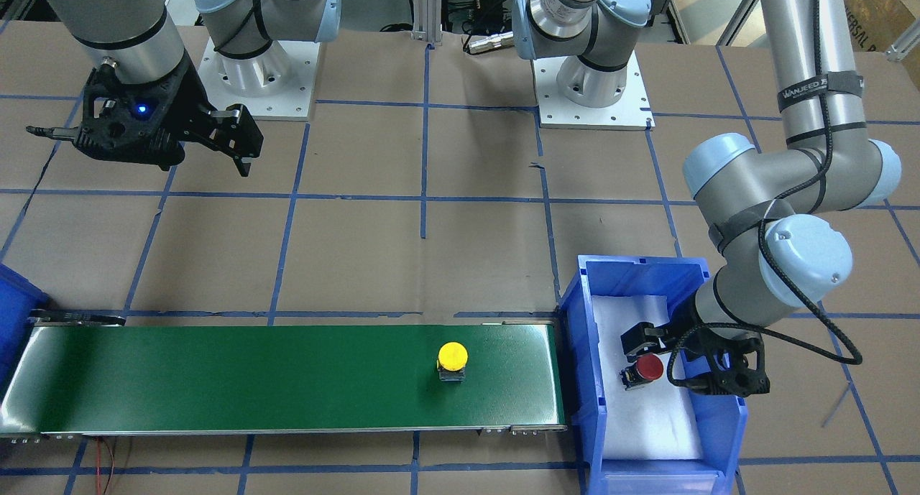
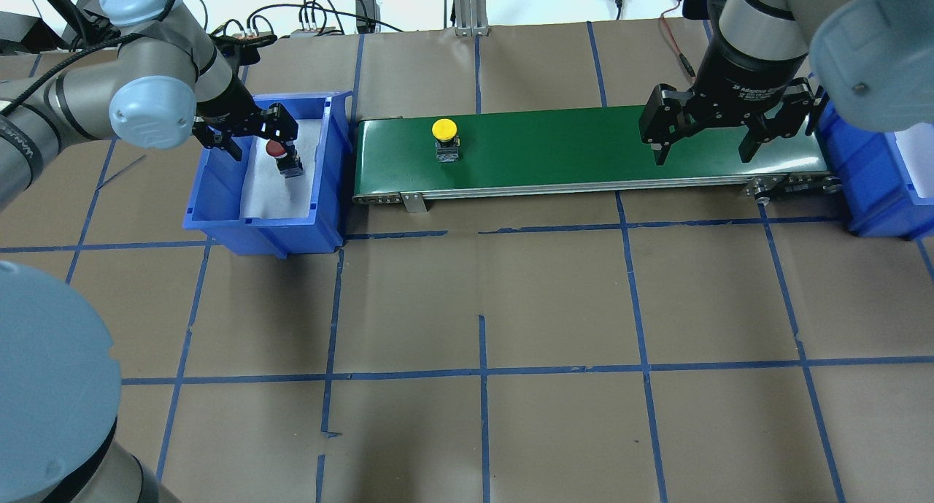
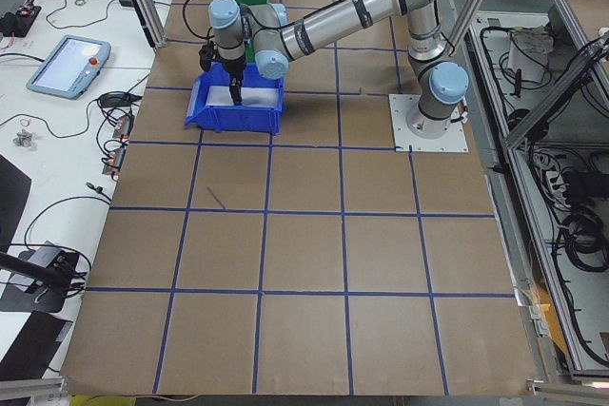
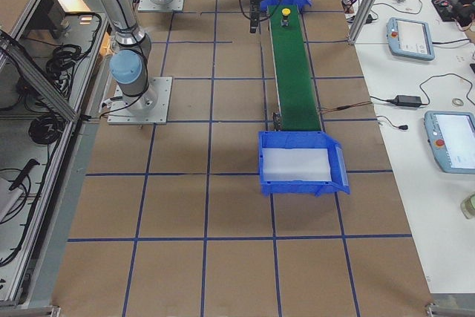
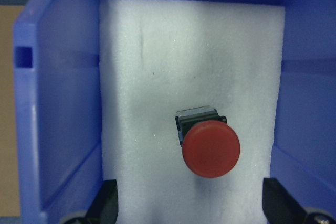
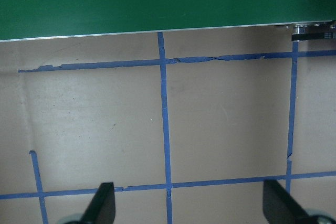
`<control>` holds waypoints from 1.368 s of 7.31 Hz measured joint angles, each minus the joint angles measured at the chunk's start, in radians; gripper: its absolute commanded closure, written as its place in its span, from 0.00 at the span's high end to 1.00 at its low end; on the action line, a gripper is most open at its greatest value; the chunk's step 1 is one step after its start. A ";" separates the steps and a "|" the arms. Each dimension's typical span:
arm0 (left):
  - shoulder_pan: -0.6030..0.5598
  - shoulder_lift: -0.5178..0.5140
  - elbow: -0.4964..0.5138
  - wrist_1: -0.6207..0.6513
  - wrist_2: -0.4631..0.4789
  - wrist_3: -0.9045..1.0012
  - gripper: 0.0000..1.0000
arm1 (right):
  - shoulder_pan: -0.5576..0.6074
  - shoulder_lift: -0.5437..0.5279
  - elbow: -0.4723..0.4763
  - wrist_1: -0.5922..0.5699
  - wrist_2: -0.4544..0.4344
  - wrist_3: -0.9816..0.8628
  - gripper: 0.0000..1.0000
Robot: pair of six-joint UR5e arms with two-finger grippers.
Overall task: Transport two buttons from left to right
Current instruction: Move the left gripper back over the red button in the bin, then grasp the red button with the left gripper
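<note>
- Hovering inside the left blue bin (image 2: 219, 218), the left gripper (image 2: 252, 132) is pointing down over the red button (image 2: 276, 149), jaws spread wide with nothing gripped.
- Left wrist view is showing the red button (image 5: 211, 148) lying on white foam (image 5: 157, 66), cap toward the camera, black-and-silver body behind it; both fingertips (image 5: 105, 203) are sitting well apart at the bottom corners, not touching the button.
- Front-facing view is showing the same left gripper (image 1: 690, 358) at about the bin's rim height, the red button (image 1: 647, 368) just beside its fingers; whether it is lined up between them, cannot tell from there.
- Yellow button (image 2: 444, 131) is standing upright on the green conveyor belt (image 2: 584, 149), cap up, near the belt's end next to the left bin, apart from both grippers.
- In the front-facing view the yellow button (image 1: 453, 356) is sitting on the belt (image 1: 215, 380) toward its end nearest the bin.
- Right gripper (image 2: 706, 139) is hanging above the table by the belt's other end, jaws wide open and holding nothing.
- Right wrist view is showing brown paper with blue tape lines (image 6: 164, 129), the belt edge (image 6: 157, 3) along the top, and both fingertips (image 6: 102, 203) far apart.
- Right blue bin (image 4: 300, 165) with its white liner is sitting at the belt's far end, nothing visible inside it.
</note>
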State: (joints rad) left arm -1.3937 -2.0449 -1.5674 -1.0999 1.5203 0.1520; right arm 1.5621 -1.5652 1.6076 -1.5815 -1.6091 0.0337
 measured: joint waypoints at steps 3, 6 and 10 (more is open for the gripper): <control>-0.002 -0.022 -0.002 0.026 -0.002 -0.005 0.94 | 0.000 -0.001 0.001 0.000 0.000 0.000 1.00; -0.016 -0.046 0.001 0.067 -0.002 -0.021 0.85 | 0.000 -0.001 0.001 0.000 0.000 0.001 1.00; -0.022 -0.039 0.010 0.074 -0.001 -0.027 0.23 | 0.001 -0.001 0.001 0.001 0.000 0.002 1.00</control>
State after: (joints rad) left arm -1.4157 -2.0835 -1.5572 -1.0258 1.5190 0.1250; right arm 1.5627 -1.5662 1.6085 -1.5806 -1.6091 0.0353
